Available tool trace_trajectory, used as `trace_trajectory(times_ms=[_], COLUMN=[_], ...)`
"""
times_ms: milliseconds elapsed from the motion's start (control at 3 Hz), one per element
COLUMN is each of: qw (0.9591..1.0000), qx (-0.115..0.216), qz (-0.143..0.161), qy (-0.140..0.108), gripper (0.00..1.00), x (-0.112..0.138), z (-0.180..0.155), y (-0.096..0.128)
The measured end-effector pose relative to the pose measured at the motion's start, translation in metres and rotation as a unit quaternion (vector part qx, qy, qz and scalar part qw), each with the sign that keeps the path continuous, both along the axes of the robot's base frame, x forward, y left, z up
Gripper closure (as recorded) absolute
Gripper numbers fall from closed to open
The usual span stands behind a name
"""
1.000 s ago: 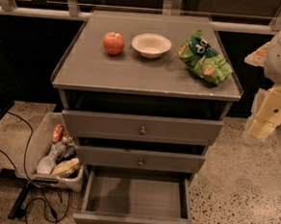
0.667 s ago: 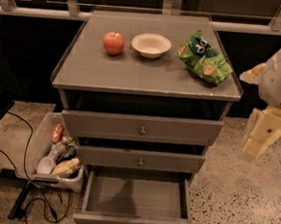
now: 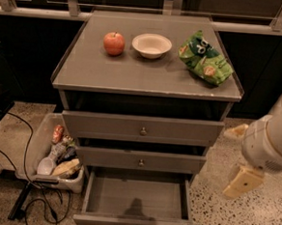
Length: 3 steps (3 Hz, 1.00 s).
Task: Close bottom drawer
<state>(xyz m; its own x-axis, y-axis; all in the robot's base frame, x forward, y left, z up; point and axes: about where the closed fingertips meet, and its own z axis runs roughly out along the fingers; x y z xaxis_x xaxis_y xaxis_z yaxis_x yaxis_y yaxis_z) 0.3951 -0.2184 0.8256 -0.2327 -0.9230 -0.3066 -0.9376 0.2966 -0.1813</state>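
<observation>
The grey cabinet [image 3: 148,76] has three drawers. The bottom drawer [image 3: 136,224] is pulled far out, and its shallow box [image 3: 137,196] shows empty. Its small round knob sits at the lower edge of the view. The middle drawer [image 3: 141,160] and the top drawer [image 3: 142,129] stand a little proud of the frame. My gripper [image 3: 239,157] hangs at the right of the cabinet, about level with the middle drawer and apart from it. Its cream fingers [image 3: 242,182] are spread open and hold nothing.
On the cabinet top lie a red apple [image 3: 114,43], a white bowl [image 3: 151,45] and a green chip bag [image 3: 205,58]. A plastic bin [image 3: 56,152] of clutter stands on the floor at the left, with black cables [image 3: 23,198] beside it. The floor is speckled terrazzo.
My arm and gripper have moved down along the cabinet's right side, from top-drawer height to about middle-drawer height. The drawers have not moved.
</observation>
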Motion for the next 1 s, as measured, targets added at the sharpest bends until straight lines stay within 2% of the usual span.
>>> trace_trajectory(times_ms=[333, 667, 1000], qw=[1.0, 0.9999, 0.9998], qx=[0.005, 0.006, 0.005], qz=[-0.005, -0.006, -0.007], qy=[-0.005, 0.015, 0.016], gripper=[0.42, 0.65, 0.88], x=[-0.016, -0.028, -0.03], z=[-0.056, -0.106, -0.11], y=[-0.003, 0.003, 0.003])
